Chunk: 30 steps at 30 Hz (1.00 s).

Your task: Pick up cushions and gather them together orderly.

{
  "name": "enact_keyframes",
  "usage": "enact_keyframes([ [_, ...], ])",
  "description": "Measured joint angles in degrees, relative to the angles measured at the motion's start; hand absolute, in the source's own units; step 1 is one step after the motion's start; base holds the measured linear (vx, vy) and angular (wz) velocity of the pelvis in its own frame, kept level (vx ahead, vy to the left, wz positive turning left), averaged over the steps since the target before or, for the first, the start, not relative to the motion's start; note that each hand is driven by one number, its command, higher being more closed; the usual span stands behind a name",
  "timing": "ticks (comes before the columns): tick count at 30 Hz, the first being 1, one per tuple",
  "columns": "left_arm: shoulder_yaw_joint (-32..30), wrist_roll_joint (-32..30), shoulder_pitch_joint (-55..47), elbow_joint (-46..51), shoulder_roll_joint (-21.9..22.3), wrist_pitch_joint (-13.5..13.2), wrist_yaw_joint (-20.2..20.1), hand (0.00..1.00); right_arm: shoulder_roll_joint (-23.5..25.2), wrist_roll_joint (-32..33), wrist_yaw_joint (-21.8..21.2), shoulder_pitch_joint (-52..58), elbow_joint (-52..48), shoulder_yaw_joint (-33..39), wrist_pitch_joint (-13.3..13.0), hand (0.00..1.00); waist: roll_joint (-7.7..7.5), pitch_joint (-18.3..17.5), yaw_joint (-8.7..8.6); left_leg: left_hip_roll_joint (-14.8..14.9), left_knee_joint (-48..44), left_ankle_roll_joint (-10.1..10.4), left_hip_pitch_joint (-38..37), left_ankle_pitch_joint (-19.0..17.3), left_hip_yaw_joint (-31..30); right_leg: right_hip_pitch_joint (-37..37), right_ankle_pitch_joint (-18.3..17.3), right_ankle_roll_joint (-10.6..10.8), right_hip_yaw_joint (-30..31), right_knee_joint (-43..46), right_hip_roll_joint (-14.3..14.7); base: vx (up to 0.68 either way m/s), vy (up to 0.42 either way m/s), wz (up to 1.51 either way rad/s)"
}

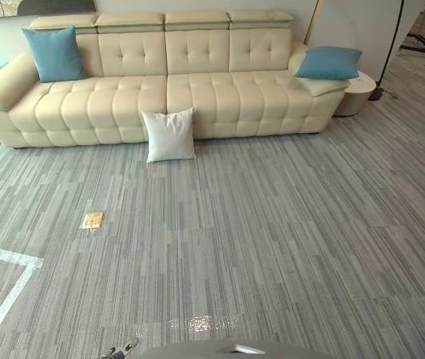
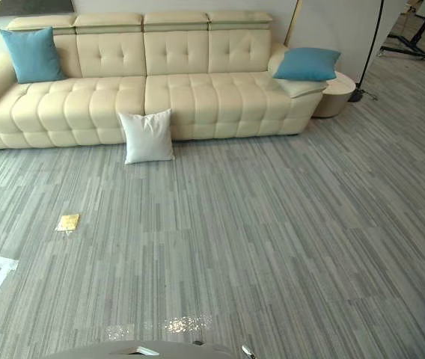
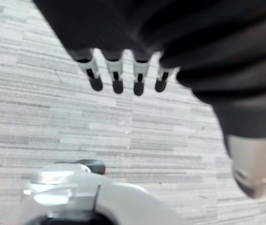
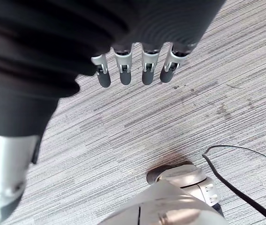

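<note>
A white cushion [image 1: 169, 134] stands on the floor, leaning against the front of the cream sofa [image 1: 197, 97]. One blue cushion [image 1: 54, 53] rests upright at the sofa's left end. Another blue cushion [image 1: 328, 63] lies on the right armrest. My left hand [image 3: 116, 72] hangs over the carpet with straight, relaxed fingers and holds nothing. In its own wrist view my right hand [image 4: 133, 65] does the same, fingers relaxed above bare carpet. Both hands are far from the cushions.
A small yellow object [image 1: 92, 220] lies on the grey striped carpet left of centre. White tape lines [image 1: 7, 258] mark the floor at the lower left. A round side table [image 1: 358, 90] and a lamp stand [image 1: 381, 82] sit right of the sofa.
</note>
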<state>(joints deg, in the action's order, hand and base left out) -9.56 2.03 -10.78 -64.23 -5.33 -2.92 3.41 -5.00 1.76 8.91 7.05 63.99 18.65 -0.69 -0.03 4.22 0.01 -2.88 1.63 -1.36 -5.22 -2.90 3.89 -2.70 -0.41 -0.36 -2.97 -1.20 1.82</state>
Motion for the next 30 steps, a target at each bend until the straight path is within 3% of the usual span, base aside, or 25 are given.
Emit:
enact_keyframes([
  [30,0.70,-0.02,1.09,-0.08,-0.83,-0.45,0.05,0.00,0.53,-4.29,0.09,-2.45,-0.03,-0.33,-0.35,0.00,-1.41,1.88,0.17,0.19,2.79,0.66,-1.38,2.06,-3.76,-2.97,0.73,-0.14,-3.97,-2.92,0.23,-0.01,0.005,0.07],
])
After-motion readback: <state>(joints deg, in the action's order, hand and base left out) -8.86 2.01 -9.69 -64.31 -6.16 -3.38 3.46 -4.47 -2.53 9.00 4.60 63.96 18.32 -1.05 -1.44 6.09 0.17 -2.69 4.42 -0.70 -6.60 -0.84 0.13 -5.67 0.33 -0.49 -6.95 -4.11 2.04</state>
